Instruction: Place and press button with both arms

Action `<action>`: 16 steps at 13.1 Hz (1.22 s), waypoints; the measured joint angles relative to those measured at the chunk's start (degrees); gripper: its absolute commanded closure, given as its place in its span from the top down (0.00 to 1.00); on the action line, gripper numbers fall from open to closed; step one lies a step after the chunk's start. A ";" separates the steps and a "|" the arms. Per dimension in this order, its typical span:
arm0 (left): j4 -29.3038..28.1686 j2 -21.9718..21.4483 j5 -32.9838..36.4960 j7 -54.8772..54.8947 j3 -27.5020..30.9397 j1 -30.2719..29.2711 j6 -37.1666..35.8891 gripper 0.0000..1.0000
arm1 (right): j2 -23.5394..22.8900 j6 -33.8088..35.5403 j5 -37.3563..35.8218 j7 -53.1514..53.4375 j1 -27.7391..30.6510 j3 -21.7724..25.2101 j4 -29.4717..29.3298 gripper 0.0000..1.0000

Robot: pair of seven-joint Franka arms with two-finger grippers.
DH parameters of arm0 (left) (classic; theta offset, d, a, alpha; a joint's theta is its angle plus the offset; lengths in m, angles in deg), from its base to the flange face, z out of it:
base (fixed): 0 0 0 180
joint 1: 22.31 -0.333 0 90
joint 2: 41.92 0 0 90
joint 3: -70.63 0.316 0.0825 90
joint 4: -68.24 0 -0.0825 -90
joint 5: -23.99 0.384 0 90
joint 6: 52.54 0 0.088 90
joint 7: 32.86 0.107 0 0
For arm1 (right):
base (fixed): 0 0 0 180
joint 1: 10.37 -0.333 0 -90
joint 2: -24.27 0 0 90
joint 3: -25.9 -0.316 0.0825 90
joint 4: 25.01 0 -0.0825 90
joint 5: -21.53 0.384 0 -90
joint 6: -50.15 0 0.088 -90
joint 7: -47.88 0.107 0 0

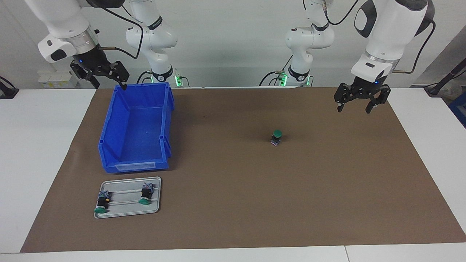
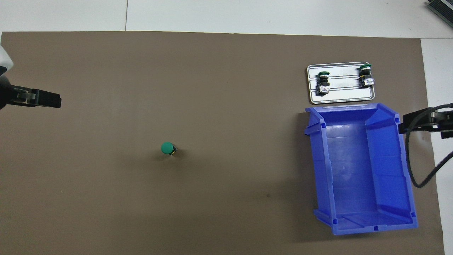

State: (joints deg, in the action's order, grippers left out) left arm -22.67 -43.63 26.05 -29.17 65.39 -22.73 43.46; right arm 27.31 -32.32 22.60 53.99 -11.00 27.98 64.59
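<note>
two green-capped buttons lie on their sides on a grey metal tray (image 1: 127, 214) at the mat edge farthest from the robots, toward the right arm's end: one button (image 1: 146, 193) beside another with a yellow spot (image 1: 102, 202). a blue bin (image 1: 136, 127) stands just beside the tray, nearer to the robots, holding nothing that can be seen, its low front lip facing the tray. both sit on a brown mat (image 1: 255, 203) that covers most of the white table (image 1: 36, 145).

the task's button (image 1: 276, 137) stands upright on the mat, green cap up, well apart from the bin and tray, roughly midway along the mat's length and somewhat toward the left arm's end. nothing touches it.

the right gripper (image 1: 105, 78) hangs near the bin's corner by the tray, fingers apart, holding nothing. the left gripper (image 1: 355, 105) hangs over the mat corner nearest the robots at the left arm's end, fingers spread wide, holding nothing.
</note>
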 measured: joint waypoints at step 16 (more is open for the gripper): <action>5.73 2.55 -3.30 0.06 0.01 -2.32 -5.75 1.00 | 0.00 0.32 0.00 0.00 0.00 0.00 0.01 0.99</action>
State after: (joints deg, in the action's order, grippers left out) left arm -16.94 -41.08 22.76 -29.11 65.40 -25.05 37.71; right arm 27.31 -32.00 22.60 53.99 -11.01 27.98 64.59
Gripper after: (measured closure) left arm 0.000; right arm 0.009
